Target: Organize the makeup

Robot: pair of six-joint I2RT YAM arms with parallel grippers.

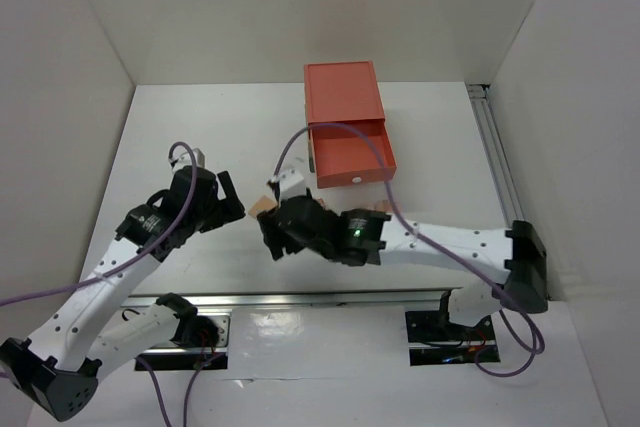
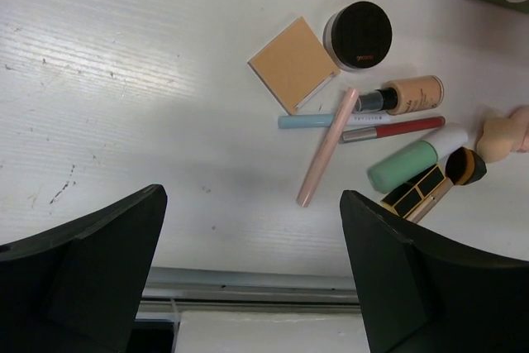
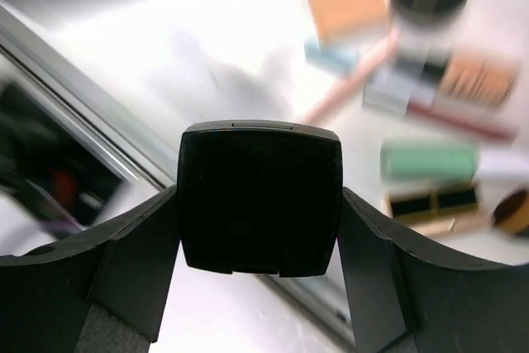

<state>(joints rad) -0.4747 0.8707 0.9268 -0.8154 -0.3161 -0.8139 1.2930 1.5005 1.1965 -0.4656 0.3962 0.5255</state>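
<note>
Right claw (image 3: 260,233) is clamped on the black compact (image 3: 260,192), edges pinched between the fingers. The compact is held off the counter (image 1: 200,127), near-left of the coral drawer box (image 1: 344,95).

The box's drawer (image 1: 350,159) stands pulled out toward the arms. Likely step: carry the compact to that drawer.

To do it well:
- Keep the compact level.
- Cross the drawer's near lip with clearance.
- Lower well inside before parting the fingers.
- Go slowly, since much of the compact stands proud of the fingertips and a quick swing may pivot it.

Left claw (image 2: 252,204) has its fingers wide apart and holds nothing. It hangs just left of the remaining makeup near-left of the box: tan compact (image 2: 293,64), black jar (image 2: 361,35), pink pencil (image 2: 328,146) lying across the blue pencil (image 2: 302,121), and mint tube (image 2: 402,165). It is best kept out of the right arm's path.

The counter is white, faintly ridged and scuffed. White walls (image 1: 300,7) close three sides, and a metal rail (image 1: 300,297) runs along the near edge.
</note>
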